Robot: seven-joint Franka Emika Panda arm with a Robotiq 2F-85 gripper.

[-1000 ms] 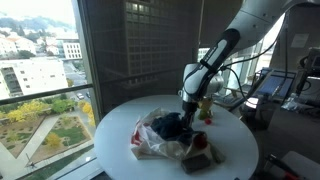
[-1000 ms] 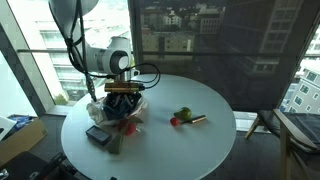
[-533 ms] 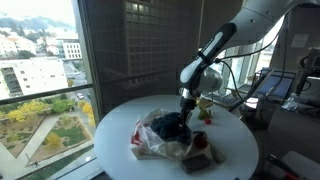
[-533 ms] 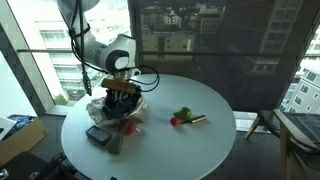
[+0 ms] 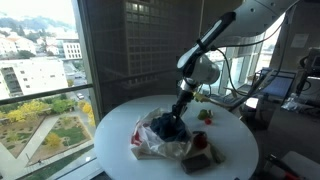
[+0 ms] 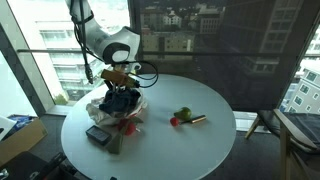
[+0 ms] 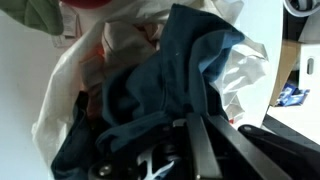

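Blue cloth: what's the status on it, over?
Fingers shut on cloth. Cloth bunched atop white bag, touching it. Red and green bits sit apart, nothing blocking.

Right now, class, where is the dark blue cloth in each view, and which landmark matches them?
In an exterior view: dark blue cloth just below centre.
In an exterior view: left of centre.
Wrist view: fills the middle.
Shared landmark: the white plastic bag around it.
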